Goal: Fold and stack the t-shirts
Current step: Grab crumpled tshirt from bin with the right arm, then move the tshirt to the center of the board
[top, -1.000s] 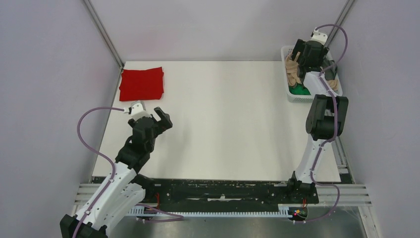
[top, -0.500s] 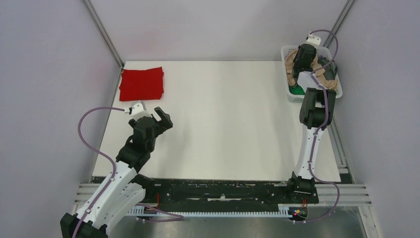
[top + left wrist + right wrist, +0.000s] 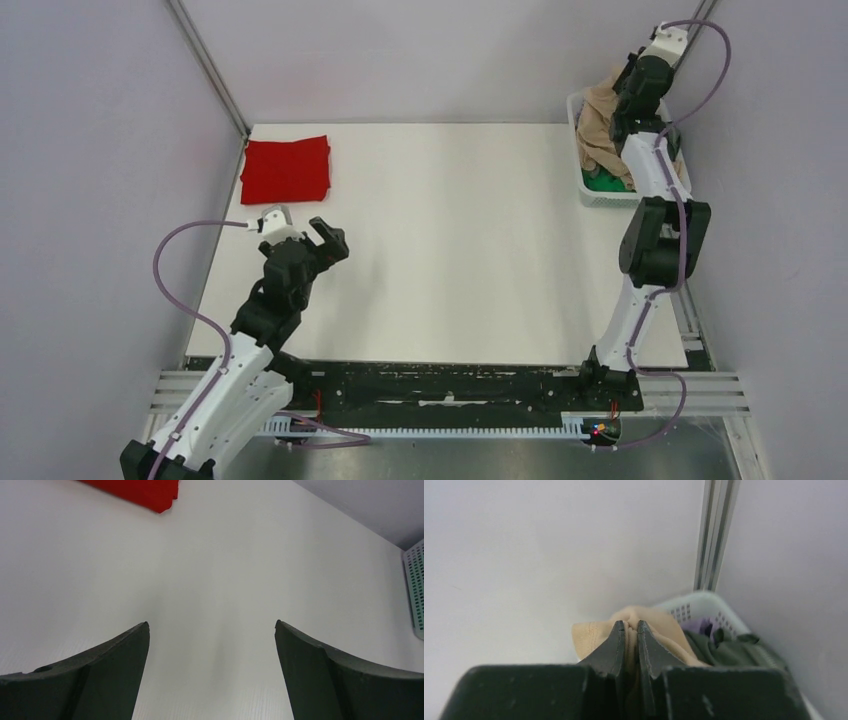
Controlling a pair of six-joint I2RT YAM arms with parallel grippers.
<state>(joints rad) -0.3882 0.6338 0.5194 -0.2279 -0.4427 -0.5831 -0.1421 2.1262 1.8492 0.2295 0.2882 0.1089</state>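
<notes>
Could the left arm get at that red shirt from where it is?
Probably yes: the left gripper is open, the red shirt lies folded ahead of it near the far left corner of the table, and nothing sits between them.

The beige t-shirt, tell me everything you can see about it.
The beige t-shirt is soft, plain tan cloth, bunched and unfolded. The right hand, shut on a pinched fold at its top, holds it above the white basket at the far right corner of the table. It drapes down in wrinkled folds, its lower part inside the basket beside a green garment. No sleeves or collar can be made out.
</notes>
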